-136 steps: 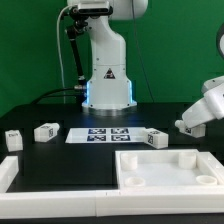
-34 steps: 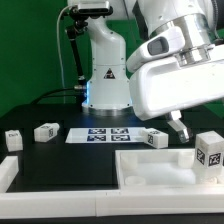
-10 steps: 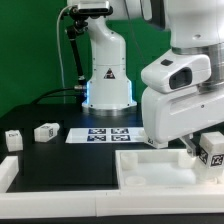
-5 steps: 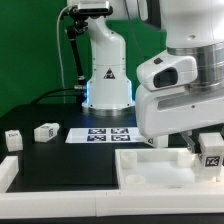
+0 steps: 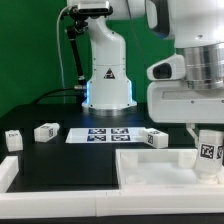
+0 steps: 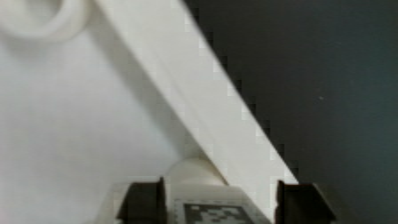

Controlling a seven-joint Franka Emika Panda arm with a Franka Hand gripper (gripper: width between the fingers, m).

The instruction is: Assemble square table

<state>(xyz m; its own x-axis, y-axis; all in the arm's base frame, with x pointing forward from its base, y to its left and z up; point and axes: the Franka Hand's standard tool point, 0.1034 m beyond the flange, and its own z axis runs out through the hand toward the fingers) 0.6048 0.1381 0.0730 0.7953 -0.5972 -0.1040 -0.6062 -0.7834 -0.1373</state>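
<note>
My gripper point(image 5: 205, 138) is shut on a short white tagged leg point(image 5: 209, 151) and holds it upright over the right end of the square table panel point(image 5: 165, 160), at the exterior view's lower right. In the wrist view the leg point(image 6: 221, 196) sits between my dark fingers point(image 6: 146, 200), above the panel's raised rim point(image 6: 178, 80); a round hole point(image 6: 43, 22) shows in the panel. Three more tagged legs lie on the black table: one point(image 5: 12, 139) at the far left, one point(image 5: 46, 131) beside it, and one point(image 5: 153, 139) behind the panel.
The marker board point(image 5: 108, 134) lies flat in front of the robot base point(image 5: 108, 80). A plain white bar point(image 5: 8, 174) sits at the exterior view's lower left. A green backdrop stands behind the table.
My wrist has swung up and toward the exterior view's right. The leg is still held, over the panel's right end. The leg behind the panel shows again.
</note>
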